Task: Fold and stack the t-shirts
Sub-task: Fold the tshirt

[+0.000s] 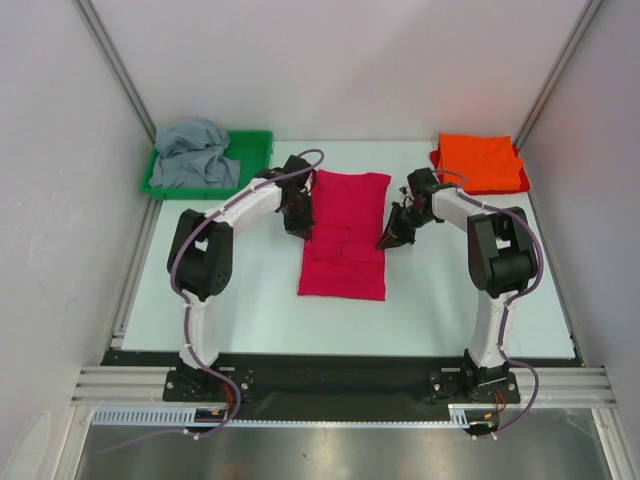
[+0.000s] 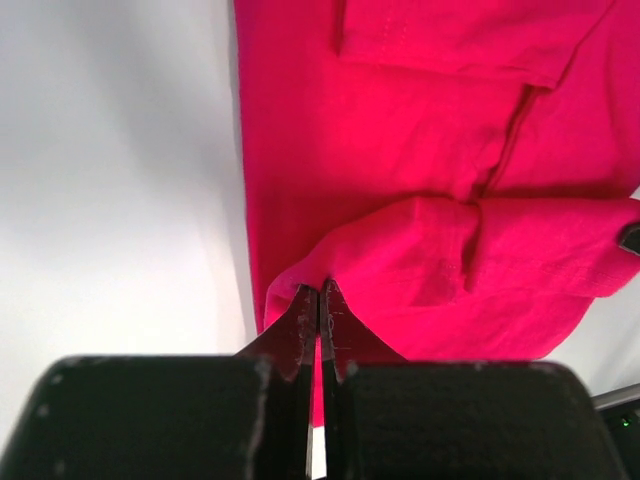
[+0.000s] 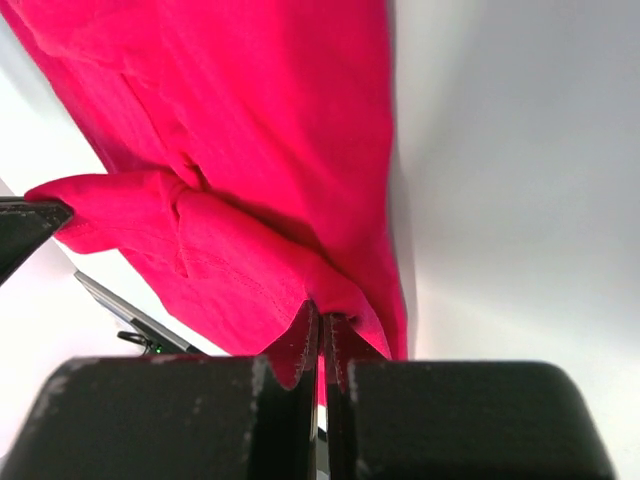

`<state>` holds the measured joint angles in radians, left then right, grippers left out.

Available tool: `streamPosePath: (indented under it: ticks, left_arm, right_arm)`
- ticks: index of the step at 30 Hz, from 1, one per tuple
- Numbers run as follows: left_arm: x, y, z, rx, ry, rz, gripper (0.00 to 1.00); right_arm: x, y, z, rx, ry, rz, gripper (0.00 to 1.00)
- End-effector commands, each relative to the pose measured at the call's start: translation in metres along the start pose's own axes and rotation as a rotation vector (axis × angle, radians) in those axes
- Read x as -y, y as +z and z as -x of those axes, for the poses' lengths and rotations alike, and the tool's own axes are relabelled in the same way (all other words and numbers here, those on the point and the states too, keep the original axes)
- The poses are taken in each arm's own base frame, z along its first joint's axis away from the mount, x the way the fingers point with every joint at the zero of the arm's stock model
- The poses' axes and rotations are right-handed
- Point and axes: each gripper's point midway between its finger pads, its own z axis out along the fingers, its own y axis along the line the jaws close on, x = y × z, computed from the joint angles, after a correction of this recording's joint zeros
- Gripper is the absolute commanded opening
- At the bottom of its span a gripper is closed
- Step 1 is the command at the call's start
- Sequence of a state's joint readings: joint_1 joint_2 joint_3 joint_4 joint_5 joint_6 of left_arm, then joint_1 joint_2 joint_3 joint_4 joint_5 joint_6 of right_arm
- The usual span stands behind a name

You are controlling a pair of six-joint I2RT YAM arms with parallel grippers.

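The crimson-pink t-shirt (image 1: 343, 235) lies as a long folded strip in the middle of the table. My left gripper (image 1: 298, 222) is shut on its left edge, pinching a raised fold of the crimson-pink t-shirt (image 2: 420, 260). My right gripper (image 1: 390, 238) is shut on the right edge, where the crimson-pink t-shirt (image 3: 240, 180) bunches at the fingertips. The cloth between the two grips is lifted and creased. An orange t-shirt (image 1: 480, 163) lies folded at the back right. A grey t-shirt (image 1: 195, 155) is crumpled in the back left.
The grey shirt rests in a green plastic tray (image 1: 262, 143) at the back left corner. White walls with metal posts enclose the table on three sides. Bare white table (image 1: 250, 290) shows on both sides of the pink shirt and in front of it.
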<state>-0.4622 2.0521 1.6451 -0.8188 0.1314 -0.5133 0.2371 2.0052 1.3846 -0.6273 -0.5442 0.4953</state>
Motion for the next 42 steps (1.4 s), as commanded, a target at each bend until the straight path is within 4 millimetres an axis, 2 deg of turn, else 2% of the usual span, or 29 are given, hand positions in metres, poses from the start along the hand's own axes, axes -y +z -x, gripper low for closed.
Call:
streamPosePath:
  ticks: [1,4,5,6,7,9,10,11,12,14,15,16,17,18,19,21,24,26,33,42]
  left_arm:
    - [0.005,-0.003,0.020,0.041,0.016,-0.041,0.00]
    - [0.003,-0.002,0.024,0.043,0.004,-0.054,0.06]
    - [0.003,-0.001,0.024,0.041,0.008,-0.059,0.11]
    - [0.001,-0.003,0.027,0.050,0.007,-0.055,0.24]
    - [0.000,-0.007,0.031,0.067,0.013,-0.047,0.29]
    - [-0.003,-0.023,0.036,0.118,0.021,-0.024,0.35]
    - [-0.004,-0.031,0.038,0.141,0.028,-0.021,0.38]
    - [-0.005,-0.037,0.038,0.155,0.030,-0.016,0.41]
    - [-0.007,-0.051,0.038,0.185,0.037,-0.007,0.46]
    - [-0.011,-0.061,0.033,0.196,0.049,0.005,0.49]
    - [-0.016,-0.061,0.023,0.177,0.048,0.014,0.50]
    - [-0.015,-0.070,0.019,0.182,0.055,-0.001,0.51]
    - [-0.015,-0.073,0.014,0.180,0.059,-0.009,0.52]
    - [-0.019,-0.068,0.002,0.157,0.058,-0.012,0.51]
    - [-0.013,-0.076,-0.004,0.160,0.053,-0.058,0.50]
    - [-0.012,-0.070,-0.023,0.119,0.046,-0.103,0.46]
    - [0.002,-0.069,-0.029,0.123,0.030,-0.192,0.47]
    - [0.005,-0.064,-0.030,0.122,0.019,-0.207,0.47]
    - [-0.007,-0.038,-0.025,0.078,-0.004,-0.124,0.48]
    - [-0.015,-0.022,-0.021,0.061,-0.026,-0.068,0.49]
  right_arm:
    - [-0.015,-0.008,0.023,0.055,-0.055,0.049,0.02]
    - [-0.013,-0.008,0.028,0.052,-0.049,0.044,0.06]
    - [-0.017,-0.011,0.034,0.063,-0.063,0.049,0.17]
    - [-0.015,-0.012,0.038,0.069,-0.062,0.040,0.22]
    - [-0.015,-0.015,0.036,0.058,-0.059,0.025,0.33]
    - [-0.019,-0.029,0.042,0.095,-0.093,-0.012,0.42]
    - [-0.018,-0.034,0.035,0.078,-0.092,-0.042,0.47]
    - [-0.017,-0.039,0.031,0.079,-0.099,-0.063,0.56]
    - [-0.010,-0.043,0.028,0.089,-0.107,-0.108,0.60]
    - [-0.013,-0.055,0.015,0.097,-0.134,-0.136,0.66]
    - [-0.006,-0.054,0.005,0.085,-0.144,-0.167,0.66]
    - [-0.010,-0.062,0.000,0.099,-0.162,-0.171,0.66]
    - [-0.010,-0.062,-0.006,0.097,-0.172,-0.179,0.66]
    - [-0.009,-0.063,-0.010,0.093,-0.170,-0.176,0.66]
    - [-0.005,-0.060,-0.017,0.085,-0.155,-0.172,0.67]
    - [-0.009,-0.062,-0.019,0.096,-0.141,-0.128,0.68]
    - [-0.012,-0.052,-0.021,0.086,-0.119,-0.090,0.68]
    - [-0.017,-0.046,-0.018,0.084,-0.115,-0.072,0.67]
    - [-0.013,-0.021,-0.017,0.047,-0.127,-0.080,0.62]
    - [-0.017,-0.008,-0.016,0.030,-0.135,-0.087,0.49]
